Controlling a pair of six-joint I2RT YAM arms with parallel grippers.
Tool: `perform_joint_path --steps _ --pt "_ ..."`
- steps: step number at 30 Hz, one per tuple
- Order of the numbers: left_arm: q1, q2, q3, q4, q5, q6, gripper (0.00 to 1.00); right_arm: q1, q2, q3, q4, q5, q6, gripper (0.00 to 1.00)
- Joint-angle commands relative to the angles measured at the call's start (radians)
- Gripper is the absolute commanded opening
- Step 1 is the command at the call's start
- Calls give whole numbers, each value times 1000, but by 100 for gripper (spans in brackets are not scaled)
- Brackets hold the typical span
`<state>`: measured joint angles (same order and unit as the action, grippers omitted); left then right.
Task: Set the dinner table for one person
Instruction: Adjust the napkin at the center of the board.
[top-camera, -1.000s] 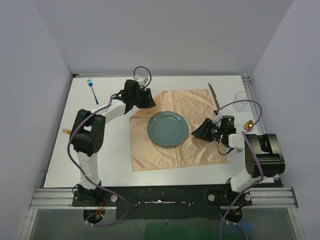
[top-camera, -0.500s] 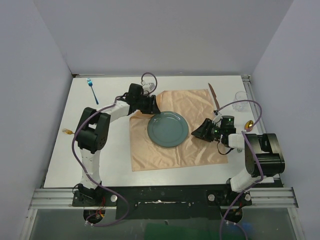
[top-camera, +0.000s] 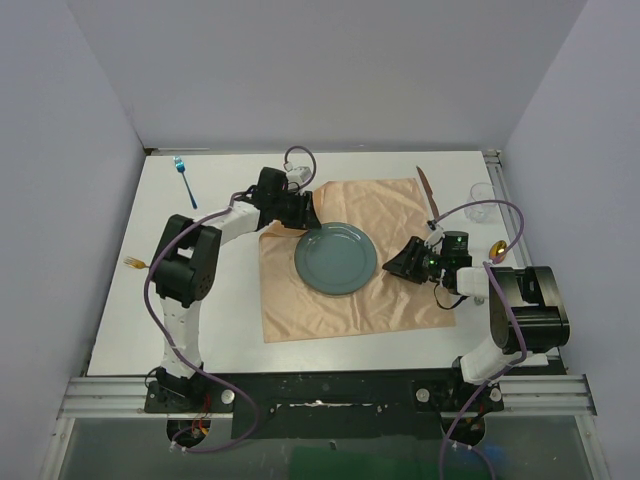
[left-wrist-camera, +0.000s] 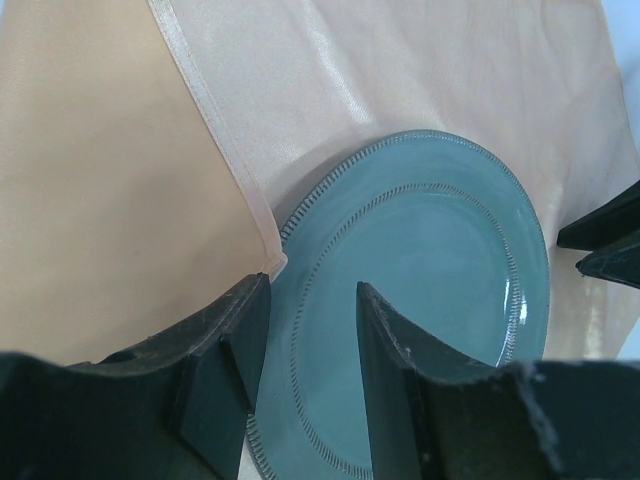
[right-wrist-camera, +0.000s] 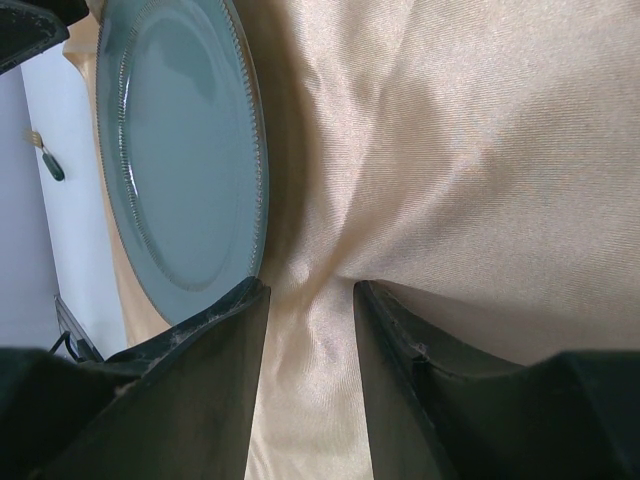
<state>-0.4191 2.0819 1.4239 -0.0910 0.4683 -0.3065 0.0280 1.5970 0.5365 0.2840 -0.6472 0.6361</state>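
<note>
While the white dinner table (top-camera: 200, 325) spreads under both arms and well past the peach cloth (top-camera: 385, 205), the left gripper (left-wrist-camera: 312, 287) hangs open low over the far-left rim of the teal plate (top-camera: 335, 258). The right gripper (right-wrist-camera: 310, 290) is open too, its fingers down on rumpled cloth just beside the plate's right rim.

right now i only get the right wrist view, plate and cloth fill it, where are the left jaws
observer: left gripper sits at the plate's far-left rim, jaws open with the rim between them
operator: any cutlery i can't see
observer: a brown knife lies across the cloth's far right corner
operator: anything to drink from
observer: a clear glass stands near the dinner table's far right edge, off the cloth
</note>
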Motion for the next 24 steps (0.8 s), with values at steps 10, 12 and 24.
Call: perform_joint_path --steps 10,12,24 --pt "-10 54 82 29 -69 55 38 6 -5 26 27 -5 -12 41" --pt "-10 62 95 25 -84 61 38 6 -2 26 27 -5 -13 41" --pt "-12 6 46 95 -269 53 38 7 12 29 27 -6 -16 41"
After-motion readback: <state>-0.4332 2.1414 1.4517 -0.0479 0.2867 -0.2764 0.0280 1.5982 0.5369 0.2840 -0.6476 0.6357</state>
